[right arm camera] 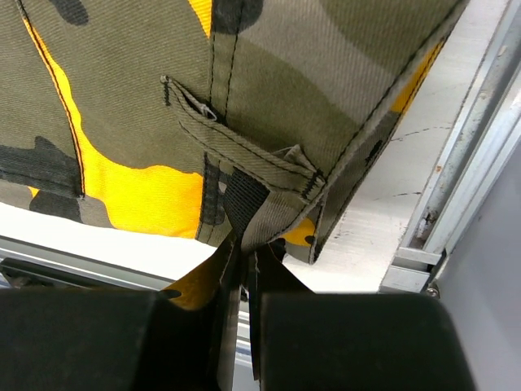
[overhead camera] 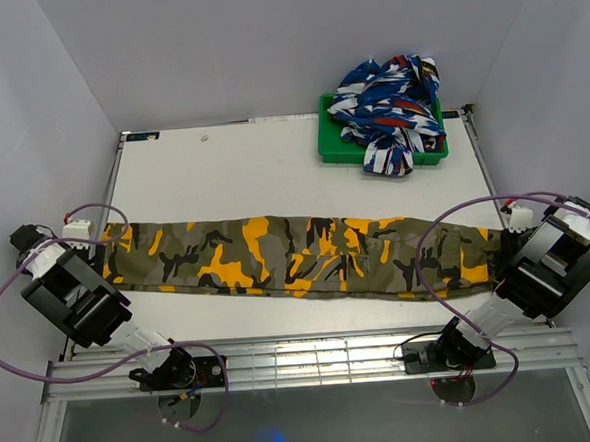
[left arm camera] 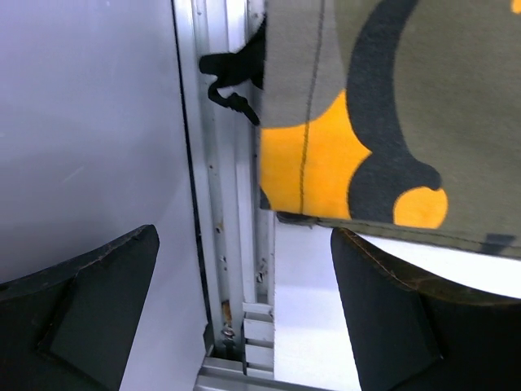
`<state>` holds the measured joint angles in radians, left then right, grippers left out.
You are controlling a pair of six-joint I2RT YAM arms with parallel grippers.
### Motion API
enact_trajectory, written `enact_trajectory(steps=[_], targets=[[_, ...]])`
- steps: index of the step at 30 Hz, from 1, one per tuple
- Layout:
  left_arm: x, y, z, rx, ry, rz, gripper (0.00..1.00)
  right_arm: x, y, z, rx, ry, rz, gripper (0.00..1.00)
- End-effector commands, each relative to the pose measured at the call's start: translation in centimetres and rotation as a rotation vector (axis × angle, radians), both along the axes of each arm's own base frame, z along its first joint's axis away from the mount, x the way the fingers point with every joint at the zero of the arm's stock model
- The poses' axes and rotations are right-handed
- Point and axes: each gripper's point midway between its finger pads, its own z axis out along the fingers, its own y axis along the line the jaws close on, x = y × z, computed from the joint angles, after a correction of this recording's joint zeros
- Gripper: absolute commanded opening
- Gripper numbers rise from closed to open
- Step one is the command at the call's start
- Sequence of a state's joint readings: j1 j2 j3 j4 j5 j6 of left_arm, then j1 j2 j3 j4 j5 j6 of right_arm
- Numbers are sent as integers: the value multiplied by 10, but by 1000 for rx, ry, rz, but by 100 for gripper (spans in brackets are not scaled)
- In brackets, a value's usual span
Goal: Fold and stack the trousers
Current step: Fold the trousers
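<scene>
The camouflage trousers (overhead camera: 297, 253) lie stretched flat, left to right, across the white table (overhead camera: 242, 174). My left gripper (overhead camera: 99, 255) is at their left end, open and empty. In the left wrist view its fingers (left arm camera: 98, 301) stand wide apart just short of the cloth's hem (left arm camera: 358, 163), with the gripper (left arm camera: 244, 244) over the table's left edge rail. My right gripper (overhead camera: 500, 267) is at the trousers' right end. In the right wrist view it (right arm camera: 244, 254) is shut on a corner of the trousers (right arm camera: 244, 106) near a belt loop, slightly lifted off the table.
A green tray (overhead camera: 328, 144) at the back right holds a heap of blue, red and white cloth (overhead camera: 388, 100). An aluminium rail (overhead camera: 313, 355) runs along the near edge. White walls close in on both sides and the back.
</scene>
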<state>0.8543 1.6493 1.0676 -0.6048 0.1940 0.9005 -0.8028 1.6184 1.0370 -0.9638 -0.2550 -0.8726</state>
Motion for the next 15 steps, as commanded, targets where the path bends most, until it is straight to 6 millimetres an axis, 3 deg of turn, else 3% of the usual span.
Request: enact_trajectory(steps=[1, 9, 15], targets=[[5, 12, -2, 69, -13, -11, 98, 12, -19, 12, -69, -38, 11, 8], [10, 14, -17, 41, -23, 15, 98, 10, -20, 14, -75, -29, 16, 8], [2, 13, -31, 44, 16, 16, 98, 10, -24, 16, -92, -28, 18, 8]])
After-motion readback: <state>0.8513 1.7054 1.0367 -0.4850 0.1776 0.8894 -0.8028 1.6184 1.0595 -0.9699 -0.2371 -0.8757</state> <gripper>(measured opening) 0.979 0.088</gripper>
